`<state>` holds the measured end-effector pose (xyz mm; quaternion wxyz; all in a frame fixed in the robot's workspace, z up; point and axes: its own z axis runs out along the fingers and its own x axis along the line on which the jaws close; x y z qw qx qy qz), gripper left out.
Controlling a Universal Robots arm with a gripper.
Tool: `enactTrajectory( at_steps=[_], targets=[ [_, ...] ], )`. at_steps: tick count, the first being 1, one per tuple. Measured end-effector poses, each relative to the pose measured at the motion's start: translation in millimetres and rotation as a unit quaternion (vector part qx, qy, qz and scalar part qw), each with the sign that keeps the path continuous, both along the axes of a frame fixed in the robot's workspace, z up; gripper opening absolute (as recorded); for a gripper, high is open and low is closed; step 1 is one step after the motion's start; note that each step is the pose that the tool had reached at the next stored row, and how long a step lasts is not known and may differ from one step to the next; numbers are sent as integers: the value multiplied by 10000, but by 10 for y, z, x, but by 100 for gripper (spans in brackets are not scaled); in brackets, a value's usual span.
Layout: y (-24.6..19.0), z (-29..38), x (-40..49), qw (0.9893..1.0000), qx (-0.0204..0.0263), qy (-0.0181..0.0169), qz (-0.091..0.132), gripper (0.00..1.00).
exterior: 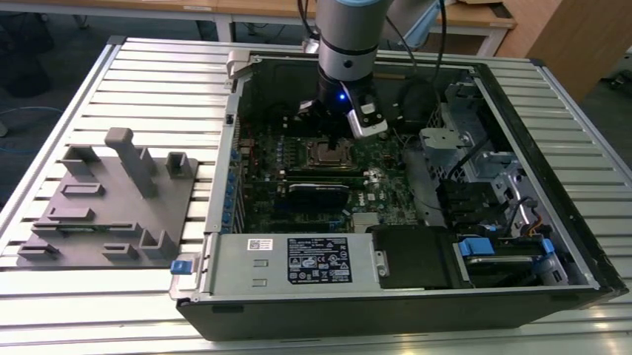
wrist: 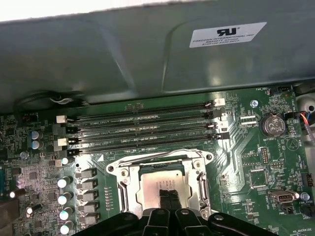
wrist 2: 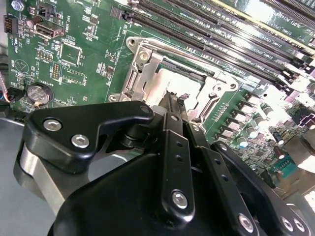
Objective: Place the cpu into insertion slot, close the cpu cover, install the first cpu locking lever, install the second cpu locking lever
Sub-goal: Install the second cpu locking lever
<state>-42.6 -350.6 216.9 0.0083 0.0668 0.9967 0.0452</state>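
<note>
Over the slot (wrist: 160,184), your gripper (wrist: 168,196) hangs with fingers pressed together, holding nothing visible. The cpu (wrist: 162,182) sits seated and the cover (wrist: 125,184) lies down; judge lever work in hand, calling for precise tip alignment.

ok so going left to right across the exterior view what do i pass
Grey fixture block → computer case's left wall → insertion slot with the gripper above it → drive cage → case's right wall.

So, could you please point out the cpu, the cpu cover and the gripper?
cpu (wrist: 156,183): first wrist view, bare metal top.
cpu cover (wrist: 127,192): first wrist view, frame's side rail.
gripper (wrist: 168,192): first wrist view, between fingertips.
</note>
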Motion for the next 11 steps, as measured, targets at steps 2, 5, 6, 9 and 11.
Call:
enactTrajectory(
  at_steps=[2,5,6,9,11],
  targets=[
    [0,0,0,10000,-12,0,1,10],
    [-1,1,0,10000,-48,1,0,10],
    [-1,1,-1,10000,-49,1,0,10],
    [0,7,0,10000,-49,0,0,10],
    [0,7,-1,10000,-49,0,0,10]
  ],
)
